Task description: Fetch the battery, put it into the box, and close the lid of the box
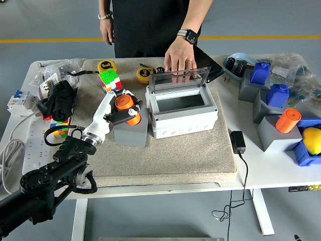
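Clamped around the orange battery [125, 105], the left robot hand [118, 106] reaches in from the lower left, its white and black fingers [120, 117] wrapped about the cylinder's side. That battery is a short, bright orange cylinder with a flat round top, standing tilted in the top of a grey block [131, 131] on the beige mat [165, 155] — just left of the box [184, 111]. This box is light grey, rectangular, with a dark hollow inside and its clear lid [179, 79] raised at the far edge. A person [150, 25] in black stands at the far side of the surface [261, 168]; one hand [180, 61], with a watch at the wrist, rests on the top edge of the lid, while the other hand [107, 34] hangs by the person's side. Two orange batteries show in all — the second battery [287, 120] stands upright in another grey block [279, 134] at the right. Two yellow tape measures [106, 66] lie at the far edge of the mat, with one colourful puzzle cube [109, 79] near them, and two blue blocks [260, 73] sit among the grey holders on the right.
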Motion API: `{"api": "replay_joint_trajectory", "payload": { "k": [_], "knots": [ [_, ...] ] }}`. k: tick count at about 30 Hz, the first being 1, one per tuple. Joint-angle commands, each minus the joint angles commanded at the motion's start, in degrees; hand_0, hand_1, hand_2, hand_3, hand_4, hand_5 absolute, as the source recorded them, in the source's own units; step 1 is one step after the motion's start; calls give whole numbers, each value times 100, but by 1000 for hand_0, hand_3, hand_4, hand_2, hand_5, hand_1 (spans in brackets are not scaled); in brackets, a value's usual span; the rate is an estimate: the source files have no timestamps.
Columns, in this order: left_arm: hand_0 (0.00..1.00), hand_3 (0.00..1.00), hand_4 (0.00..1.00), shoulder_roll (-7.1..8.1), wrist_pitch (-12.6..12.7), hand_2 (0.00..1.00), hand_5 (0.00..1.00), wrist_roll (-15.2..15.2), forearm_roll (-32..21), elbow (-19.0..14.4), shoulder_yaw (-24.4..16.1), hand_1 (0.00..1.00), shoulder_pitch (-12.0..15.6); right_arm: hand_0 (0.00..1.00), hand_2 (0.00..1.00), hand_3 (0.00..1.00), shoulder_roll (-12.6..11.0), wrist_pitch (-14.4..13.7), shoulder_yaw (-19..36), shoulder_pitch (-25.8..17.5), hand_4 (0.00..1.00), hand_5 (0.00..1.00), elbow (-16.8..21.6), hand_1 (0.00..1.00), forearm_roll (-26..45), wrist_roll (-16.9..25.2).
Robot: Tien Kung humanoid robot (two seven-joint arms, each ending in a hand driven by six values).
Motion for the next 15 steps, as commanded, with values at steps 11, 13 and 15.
{"api": "replay_joint_trajectory", "payload": {
  "k": [11,13,15],
  "knots": [
    [207,208,586,-5,-25,231,2,116,502,-443,-177,251,-34,729,651,590,5,-36,74,5,991,600,5,663,-33,41],
    [207,208,586,13,-13,231,2,190,571,-513,-210,251,-36,729,651,590,1,-36,81,3,991,600,5,663,-34,38],
    [200,200,530,49,58,223,2,433,831,-710,-227,239,-73,730,650,591,-11,-36,87,-6,992,597,3,663,-30,33]
  ]
}}
